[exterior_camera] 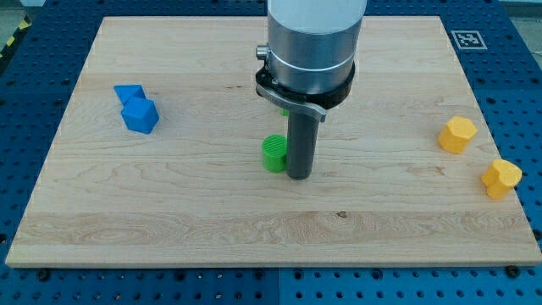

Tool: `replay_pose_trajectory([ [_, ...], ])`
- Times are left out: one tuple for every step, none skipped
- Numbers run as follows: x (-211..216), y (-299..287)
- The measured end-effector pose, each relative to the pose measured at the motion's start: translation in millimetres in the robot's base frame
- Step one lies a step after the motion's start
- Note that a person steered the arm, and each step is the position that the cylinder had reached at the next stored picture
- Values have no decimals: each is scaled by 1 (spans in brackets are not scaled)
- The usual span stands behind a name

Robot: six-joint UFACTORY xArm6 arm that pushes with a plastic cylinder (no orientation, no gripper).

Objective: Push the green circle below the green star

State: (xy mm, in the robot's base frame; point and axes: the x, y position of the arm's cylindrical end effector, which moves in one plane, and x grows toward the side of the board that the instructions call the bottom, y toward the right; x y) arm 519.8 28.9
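Containers: the board (169, 203) carried loose blocks only; nothing on it sat inside anything else.
Green circle (273, 153): a short green cylinder, ribbed on its side, stood upright near the middle of the board, a little toward the view's bottom edge.
Green star (284, 108): only a sliver of green showed just above the circle, under the arm's metal collar; its shape could not be made out.
My tip (298, 176): the dark rod came straight down and its end met the board just to the view's right of the green circle, touching or nearly touching its side.
Pincer: the arm carried a plain rod, so it had no jaws to stand apart or together; it held nothing and only pressed beside the circle.
Blue blocks: two lay touching near the board's left edge, one blue block (129, 93) behind and a blue cube (140, 116) in front.
Yellow blocks: two lay near the right edge, a little apart, one yellow block (457, 134) higher and another yellow block (501, 178) lower, toward the bottom right corner.
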Motion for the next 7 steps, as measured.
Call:
replay_pose_trajectory([
  [22, -13],
  [2, -40],
  [-42, -32],
  [-63, -29],
  [-60, -31],
  [-61, -28],
  [-56, -23],
])
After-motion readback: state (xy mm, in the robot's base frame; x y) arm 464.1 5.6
